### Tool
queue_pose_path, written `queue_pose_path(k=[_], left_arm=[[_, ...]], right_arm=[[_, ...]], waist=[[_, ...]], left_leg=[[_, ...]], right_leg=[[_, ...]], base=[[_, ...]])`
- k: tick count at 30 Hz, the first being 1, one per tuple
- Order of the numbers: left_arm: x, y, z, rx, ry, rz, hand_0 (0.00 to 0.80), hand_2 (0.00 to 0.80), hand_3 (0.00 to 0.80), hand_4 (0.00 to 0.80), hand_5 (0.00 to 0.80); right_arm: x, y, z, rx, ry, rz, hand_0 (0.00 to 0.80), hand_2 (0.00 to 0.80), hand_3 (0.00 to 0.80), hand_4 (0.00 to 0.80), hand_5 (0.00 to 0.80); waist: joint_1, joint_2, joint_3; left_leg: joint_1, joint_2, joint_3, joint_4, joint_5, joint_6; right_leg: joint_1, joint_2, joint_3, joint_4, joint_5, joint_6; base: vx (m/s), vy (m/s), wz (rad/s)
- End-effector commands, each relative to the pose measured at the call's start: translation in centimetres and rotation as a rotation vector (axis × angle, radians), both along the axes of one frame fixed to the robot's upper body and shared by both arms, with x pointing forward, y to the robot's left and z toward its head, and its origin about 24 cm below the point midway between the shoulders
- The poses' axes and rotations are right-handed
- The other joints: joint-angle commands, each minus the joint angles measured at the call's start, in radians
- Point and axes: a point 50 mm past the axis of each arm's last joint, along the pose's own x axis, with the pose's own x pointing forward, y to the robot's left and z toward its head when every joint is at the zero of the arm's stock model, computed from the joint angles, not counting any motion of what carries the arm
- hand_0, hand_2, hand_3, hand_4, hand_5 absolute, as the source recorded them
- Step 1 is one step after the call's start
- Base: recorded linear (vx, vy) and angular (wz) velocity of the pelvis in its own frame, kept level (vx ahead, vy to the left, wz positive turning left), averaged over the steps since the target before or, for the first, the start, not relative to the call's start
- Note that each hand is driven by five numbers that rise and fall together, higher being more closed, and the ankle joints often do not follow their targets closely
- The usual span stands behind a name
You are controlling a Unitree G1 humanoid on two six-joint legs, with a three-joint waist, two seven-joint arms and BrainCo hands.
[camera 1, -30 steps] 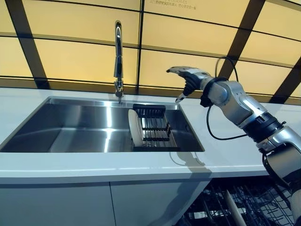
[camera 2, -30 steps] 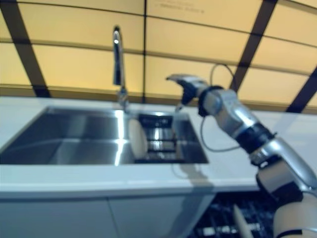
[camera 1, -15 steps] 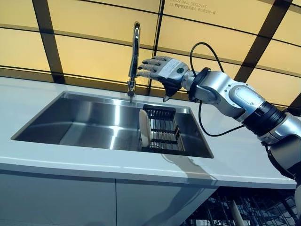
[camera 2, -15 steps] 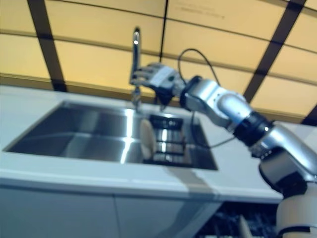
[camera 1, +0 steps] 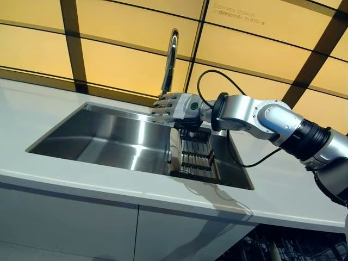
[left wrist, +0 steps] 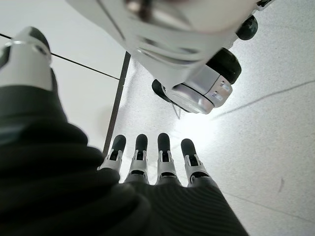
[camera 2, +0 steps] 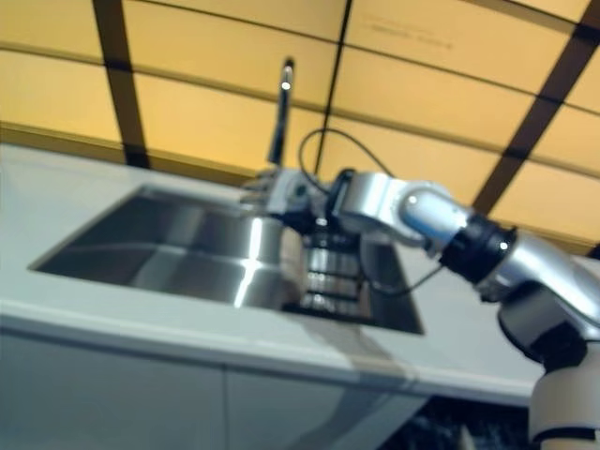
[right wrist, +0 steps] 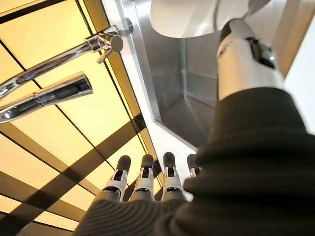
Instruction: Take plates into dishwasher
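Observation:
A white plate [camera 1: 172, 153] stands on edge in a black dish rack [camera 1: 198, 155] at the right end of the steel sink [camera 1: 103, 133]. My right hand [camera 1: 176, 106] hovers just above the plate's top rim, open, with fingers straight and pointing left. The right wrist view has the plate [right wrist: 182, 17] just past the thumb [right wrist: 241, 54], and I cannot tell whether they touch. The straight fingers [right wrist: 142, 177] hold nothing. My left hand [left wrist: 157, 164] hangs open over the floor, away from the sink, and is empty.
A tall chrome faucet [camera 1: 169, 60] rises behind the sink, close to my right hand. White countertop [camera 1: 49, 103] surrounds the sink. Wire racks of the dishwasher [camera 1: 283, 251] show below the counter at lower right. A yellow panelled wall stands behind.
My right hand has swung left from above the counter and come down over the plate in the sink rack. The camera has shifted as well. The plate has not moved.

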Motion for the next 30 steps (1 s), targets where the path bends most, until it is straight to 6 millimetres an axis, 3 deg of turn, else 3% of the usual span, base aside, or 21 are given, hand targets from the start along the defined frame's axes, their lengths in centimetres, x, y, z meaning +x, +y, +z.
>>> queue_pose_path(k=[1,16,30], left_arm=[[0.7,0.6,0.2,0.023,-0.010,-0.023,0.000,0.000,0.000,0.000,0.000],[1.9,1.6,0.8,0.029,-0.075,-0.029,0.000,0.000,0.000,0.000,0.000],[2.6,1.7,1.1,0.027,-0.109,-0.038,0.000,0.000,0.000,0.000,0.000]], right_arm=[[0.7,-2.1,3.2,-0.035,-0.113,-0.094,0.000,0.000,0.000,0.000,0.000],[1.3,-3.8,2.6,-0.058,-0.155,-0.160,0.000,0.000,0.000,0.000,0.000],[1.5,-4.0,2.9,-0.034,-0.185,-0.186,0.000,0.000,0.000,0.000,0.000]], waist=[[0.025,-0.040,0.007],[0.026,-0.065,0.093],[0.027,-0.063,0.151]], left_leg=[[-0.046,-0.056,0.005,-0.005,0.037,0.049],[-0.112,-0.043,0.014,-0.005,0.048,0.045],[-0.146,-0.037,0.008,-0.005,0.051,0.044]], right_leg=[[0.012,0.001,-0.001,0.022,0.017,0.003],[-0.056,0.014,0.010,0.014,0.038,0.008],[-0.091,0.013,0.011,0.016,0.044,0.009]], base=[[0.000,0.000,0.00],[-0.019,-0.013,0.00],[0.000,0.000,0.00]])
